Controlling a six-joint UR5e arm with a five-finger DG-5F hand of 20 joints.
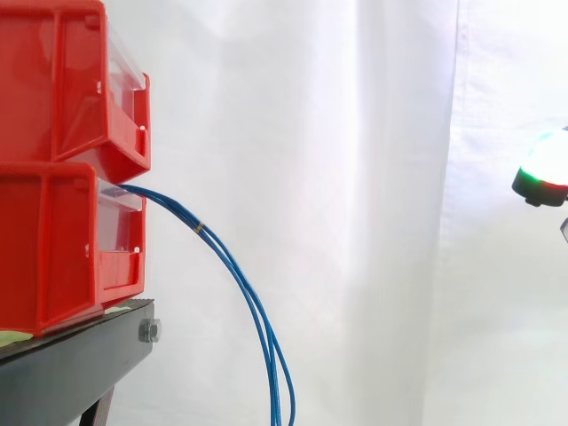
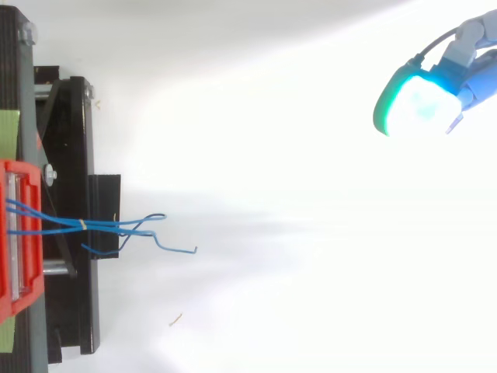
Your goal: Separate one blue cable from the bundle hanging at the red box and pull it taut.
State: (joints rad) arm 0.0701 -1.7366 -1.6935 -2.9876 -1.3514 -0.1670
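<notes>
Bundle of blue cables [image 1: 233, 266] droops slack from the lower red box [image 1: 53, 244], tied near it, nothing separated yet since the hand [image 2: 423, 105] hovers well clear of the box, open or closed I cannot tell.

- Side view: bright, even light. The white curtain [image 1: 355, 177] is almost washed out, with soft grey folds running from 12 to 6 o'clock.
- The red bins [image 1: 62, 160] at 9 o'clock are strongly lit, and their clear fronts catch pale glare.
- The hand [image 1: 543, 173] at 3 o'clock glows green and red.
- Top view: the white ground [image 2: 311, 311] is blown out. Faint grey shadows streak from the cables [image 2: 116, 225] at 9 o'clock toward centre.
- At 2 o'clock the hand's cyan-white glow is burnt out inside a green rim.
- The black stand [image 2: 70, 233] is dark.
</notes>
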